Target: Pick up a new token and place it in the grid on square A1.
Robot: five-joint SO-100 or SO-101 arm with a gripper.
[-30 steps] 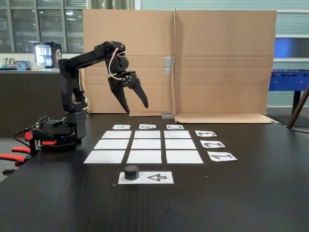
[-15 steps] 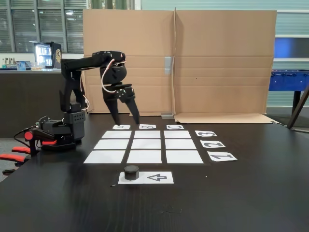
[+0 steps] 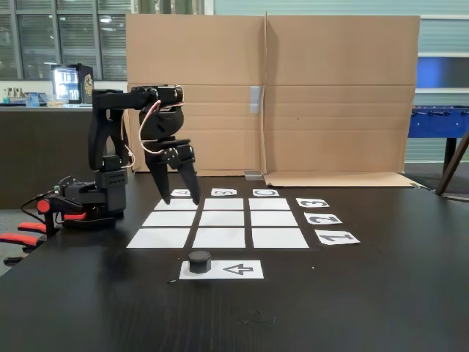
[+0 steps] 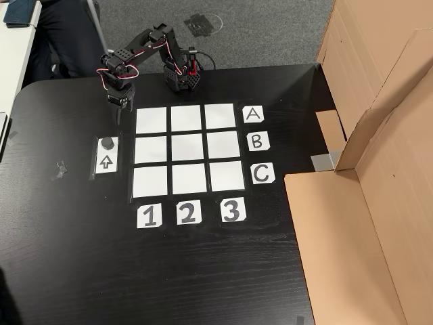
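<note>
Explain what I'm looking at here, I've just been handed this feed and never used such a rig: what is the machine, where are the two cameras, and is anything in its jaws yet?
The machine is a small black robot arm bolted at the table edge, ending in a two-finger gripper. The fixed view looks across the table from the front; the other view looks down from above. On the dark table lies the grid of nine white paper cells, with cards A, B, C along one side and 1, 2, 3 along another. Square A1 is blank. The token, a small black puck, sits on a strip printed with an arrow. The jaws are open and hold nothing, hanging above the table. Cardboard stands behind.
</note>
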